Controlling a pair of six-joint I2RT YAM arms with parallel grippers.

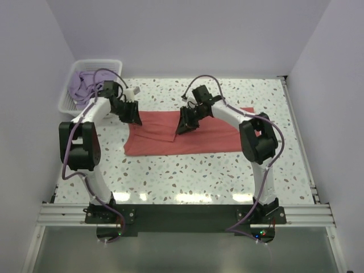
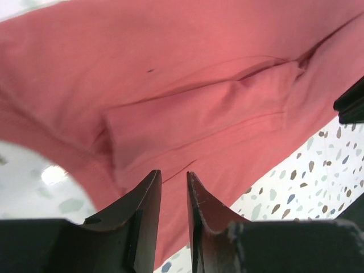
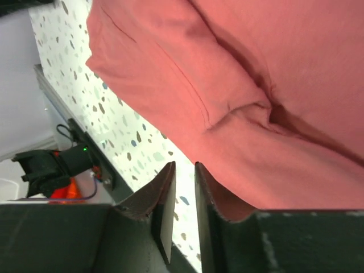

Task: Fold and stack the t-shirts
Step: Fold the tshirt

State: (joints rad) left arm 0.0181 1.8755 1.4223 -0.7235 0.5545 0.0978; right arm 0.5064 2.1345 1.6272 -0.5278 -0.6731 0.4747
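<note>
Top external view: the coral-red t-shirt (image 1: 193, 139) lies flattened on the middle of the bench (image 1: 199, 179). Its long axis runs left to right, with the right end angled slightly toward the far wall. I cannot tell which end has the collar. A flap is folded over its left half.

My left gripper (image 1: 132, 115) is over the shirt's far left corner. Its fingers (image 2: 145, 210) are narrowly parted over the cloth, gripping nothing I can see. The right gripper (image 1: 183, 128) hangs over the shirt's middle. Its fingers (image 3: 162, 196) are likewise a slit apart, and speckled bench shows between them.

The pale lavender t-shirt (image 1: 85, 85) sits bunched in the white lattice basket (image 1: 67, 105) at the far left corner. The bench is white terrazzo with dark flecks, and plain pale walls (image 1: 187, 34) enclose it.
</note>
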